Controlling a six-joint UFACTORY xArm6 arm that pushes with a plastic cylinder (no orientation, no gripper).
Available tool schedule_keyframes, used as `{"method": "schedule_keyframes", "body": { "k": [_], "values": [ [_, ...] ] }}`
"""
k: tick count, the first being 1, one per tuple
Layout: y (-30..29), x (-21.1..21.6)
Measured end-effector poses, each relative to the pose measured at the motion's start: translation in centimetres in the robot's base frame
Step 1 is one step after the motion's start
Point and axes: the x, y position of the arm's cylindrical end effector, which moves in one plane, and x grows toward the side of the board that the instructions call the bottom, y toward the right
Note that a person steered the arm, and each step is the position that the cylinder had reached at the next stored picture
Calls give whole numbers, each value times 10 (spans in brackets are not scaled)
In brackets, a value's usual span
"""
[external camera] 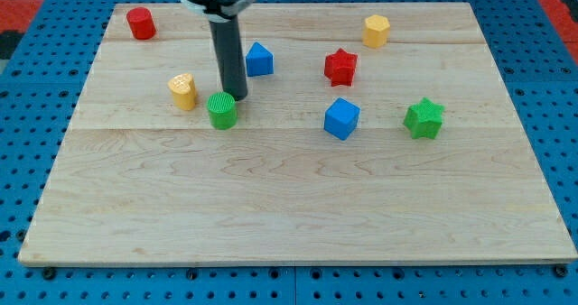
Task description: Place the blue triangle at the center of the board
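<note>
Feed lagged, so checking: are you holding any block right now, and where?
Nothing is held. My tip stands just above the green block, left of the blue triangle.

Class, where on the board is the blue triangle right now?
The blue triangle sits toward the view's top, left of centre, just right of my tip and left of the red star.

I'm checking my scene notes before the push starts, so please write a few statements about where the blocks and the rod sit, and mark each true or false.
1. My tip is just above the green cylinder, at its right. True.
2. The blue triangle lies at the board's bottom edge. False: it sits in the upper half, right of the rod.
3. The red star is left of the yellow cylinder. False: it is far to its right.
4. The green star is right of the blue cube. True.
</note>
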Motion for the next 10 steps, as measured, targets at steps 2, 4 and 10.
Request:
{"method": "schedule_keyframes", "body": {
  "k": [2,4,10],
  "values": [
    [-8,12],
    [18,-51],
    [106,-99]
  ]
}}
